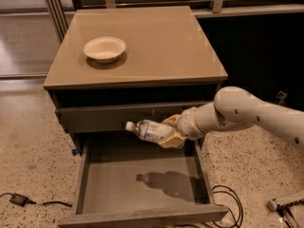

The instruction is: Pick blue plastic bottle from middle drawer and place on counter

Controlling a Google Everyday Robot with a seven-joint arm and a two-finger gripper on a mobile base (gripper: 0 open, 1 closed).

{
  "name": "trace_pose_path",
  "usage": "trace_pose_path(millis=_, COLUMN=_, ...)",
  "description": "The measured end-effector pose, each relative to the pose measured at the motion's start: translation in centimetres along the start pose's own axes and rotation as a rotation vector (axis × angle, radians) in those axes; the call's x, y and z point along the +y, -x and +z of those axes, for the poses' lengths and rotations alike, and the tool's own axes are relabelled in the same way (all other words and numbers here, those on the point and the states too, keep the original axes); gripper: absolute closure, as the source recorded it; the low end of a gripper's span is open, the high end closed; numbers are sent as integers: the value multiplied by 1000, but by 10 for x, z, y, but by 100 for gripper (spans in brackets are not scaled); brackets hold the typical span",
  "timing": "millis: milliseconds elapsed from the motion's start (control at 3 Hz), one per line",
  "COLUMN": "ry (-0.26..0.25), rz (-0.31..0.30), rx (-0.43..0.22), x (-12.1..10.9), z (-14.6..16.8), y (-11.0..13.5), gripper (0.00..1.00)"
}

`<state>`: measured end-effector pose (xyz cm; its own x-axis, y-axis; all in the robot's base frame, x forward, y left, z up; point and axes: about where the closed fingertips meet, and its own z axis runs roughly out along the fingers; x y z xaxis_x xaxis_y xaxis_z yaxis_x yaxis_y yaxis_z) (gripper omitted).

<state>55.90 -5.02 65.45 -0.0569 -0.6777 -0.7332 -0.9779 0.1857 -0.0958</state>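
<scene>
My gripper [170,132] reaches in from the right and is shut on the blue plastic bottle [147,130]. The bottle lies nearly level, white cap pointing left, held in the air above the open middle drawer [118,189]. Its shadow falls on the drawer's bare grey floor. The bottle sits in front of the closed drawer front above, below the level of the counter [156,46]. The tan counter top is glossy and lies behind and above the gripper.
A white paper bowl [104,48] stands on the counter's left part. Black cables and a small plug [18,199] lie on the speckled floor at left, and more cables [228,198] lie at right of the drawer. A dark wall panel is behind at right.
</scene>
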Motion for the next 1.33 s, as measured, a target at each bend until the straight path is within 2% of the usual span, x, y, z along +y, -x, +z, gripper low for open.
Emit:
trace_pose_path(millis=333, ry=-69, rz=-87, rx=-1, x=-6, z=-46, y=44, gripper=100)
trace_pose_path(millis=1000, ry=-250, rz=-259, rx=39, x=0, z=-168, y=132, gripper=100)
trace_pose_path(millis=1333, ry=-245, rz=-272, rx=39, x=-7, z=-166, y=137, gripper=100)
